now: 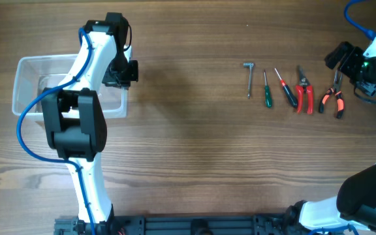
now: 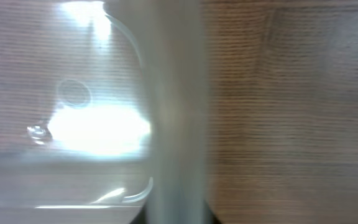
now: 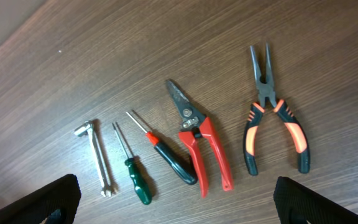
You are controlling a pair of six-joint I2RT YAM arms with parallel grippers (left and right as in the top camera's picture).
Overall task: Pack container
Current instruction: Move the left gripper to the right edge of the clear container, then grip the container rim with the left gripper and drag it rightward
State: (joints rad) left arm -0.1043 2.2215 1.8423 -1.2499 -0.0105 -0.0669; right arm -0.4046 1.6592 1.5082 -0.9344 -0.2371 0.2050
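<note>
The clear container (image 1: 22,78) sits at the left end of the table (image 1: 188,163), only wood grain showing through its floor; the left gripper (image 1: 121,70) hangs at its right wall, arm stretched across it, jaws almost closed; the right gripper (image 3: 176,205), fingers spread wide and holding nothing, hovers over a wrench (image 3: 98,158), two screwdrivers (image 3: 135,177), red cutters (image 3: 197,134) and needle-nose pliers (image 3: 269,112) far right.
</note>
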